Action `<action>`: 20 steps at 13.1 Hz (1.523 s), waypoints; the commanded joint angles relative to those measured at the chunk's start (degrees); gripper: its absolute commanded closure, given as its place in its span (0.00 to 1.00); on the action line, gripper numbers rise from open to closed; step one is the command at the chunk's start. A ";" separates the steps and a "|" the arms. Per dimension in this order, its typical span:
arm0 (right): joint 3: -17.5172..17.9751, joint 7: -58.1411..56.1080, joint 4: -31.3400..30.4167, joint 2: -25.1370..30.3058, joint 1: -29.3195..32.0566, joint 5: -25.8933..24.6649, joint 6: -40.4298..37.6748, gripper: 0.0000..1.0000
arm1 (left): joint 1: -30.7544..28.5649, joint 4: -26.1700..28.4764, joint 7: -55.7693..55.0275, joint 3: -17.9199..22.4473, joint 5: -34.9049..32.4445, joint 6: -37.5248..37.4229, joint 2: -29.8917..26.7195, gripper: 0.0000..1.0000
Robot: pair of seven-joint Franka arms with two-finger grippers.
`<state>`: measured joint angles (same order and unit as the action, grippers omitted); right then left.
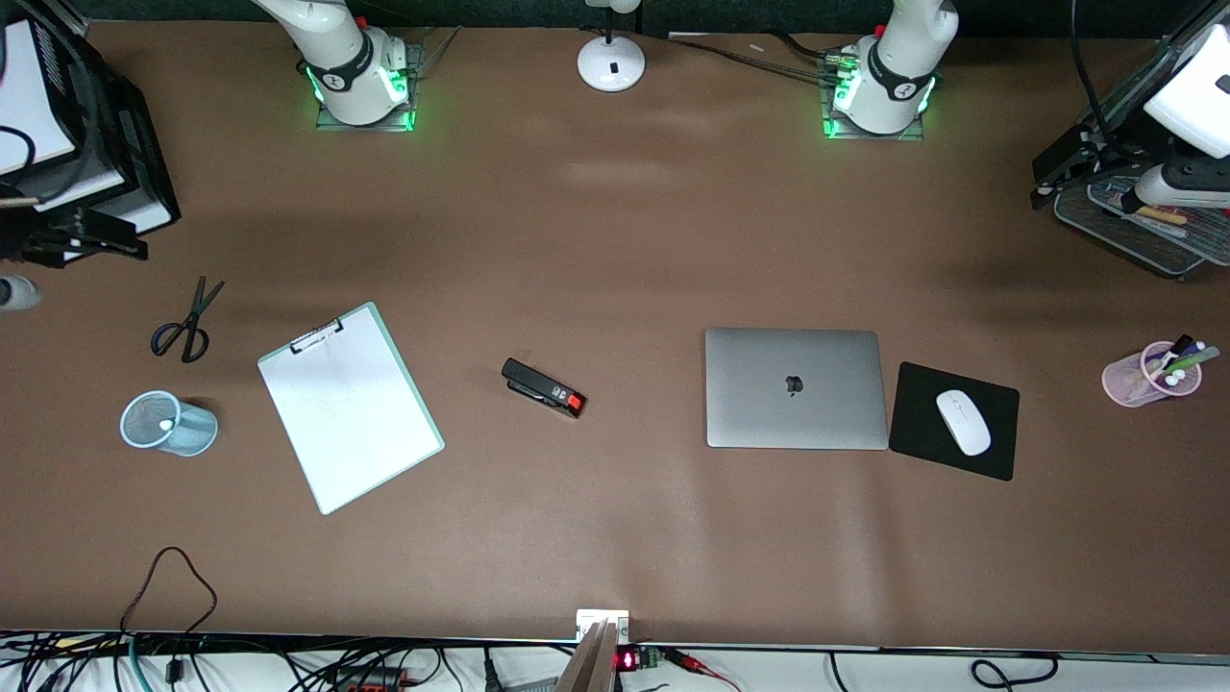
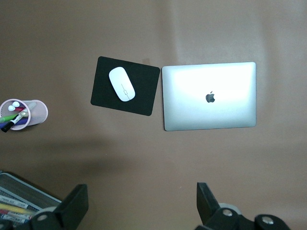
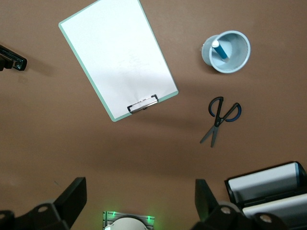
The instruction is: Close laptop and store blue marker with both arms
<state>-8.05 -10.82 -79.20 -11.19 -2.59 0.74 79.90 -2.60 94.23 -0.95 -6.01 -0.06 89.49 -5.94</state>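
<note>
1. 2 end effectors, both empty with fingers spread wide. The left end effector hangs high over the bench, with the laptop below and ahead of its fingertips. The right end effector hangs high over its own end of the bench, out to the side of its arm's base, with the clipboard below it. Both show in the front view, where the arm bases also appear.
2. Laptop: lid down flat, apple logo up, lying just beside the black mouse pad that carries a white mouse. Closing appears complete.
3. Blue marker: standing in the pale blue cup, whitish end up, below and ahead of the right end effector, with the scissors between cup and fingers. Storing appears complete.
4. Step in hand, as a judgement: both goals look met, so the sound move is to keep both arms high and clear, and to avoid sweeping low over the cup or the laptop lid.
5. Other stock: stapler, black with a red end; pink cup of pens; wire tray; stacked trays.
6. Markings: dark apple logo on the laptop lid. No legible writing elsewhere; the clipboard sheet reads blank.
</note>
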 commanded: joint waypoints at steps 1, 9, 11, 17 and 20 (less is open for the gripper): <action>0.40 4.72 -13.39 9.92 0.13 -0.83 6.38 0.00 | -0.21 -0.89 -0.45 -0.32 -0.12 -0.28 0.05 0.00; 0.85 7.21 -16.95 15.06 -0.14 -2.59 7.81 0.00 | -0.12 -0.89 -0.37 -0.32 -0.20 0.33 0.40 0.00; 1.19 7.21 -16.69 15.06 -0.40 -2.68 7.99 0.00 | -0.12 -0.89 -0.28 -0.32 -0.12 0.51 0.40 0.00; 1.28 10.99 -15.90 14.88 -0.49 -2.68 8.61 0.00 | -0.03 -0.89 -0.37 -0.32 -0.12 1.65 0.49 0.00; 0.76 10.12 -15.02 14.97 -0.14 -2.15 7.91 0.00 | -0.12 -0.89 -0.37 -0.32 -0.12 1.65 0.49 0.00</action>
<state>-7.07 -1.19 -94.44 2.73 -2.74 -0.83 88.53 -2.58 94.22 -0.95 -6.10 -0.06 91.04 -5.86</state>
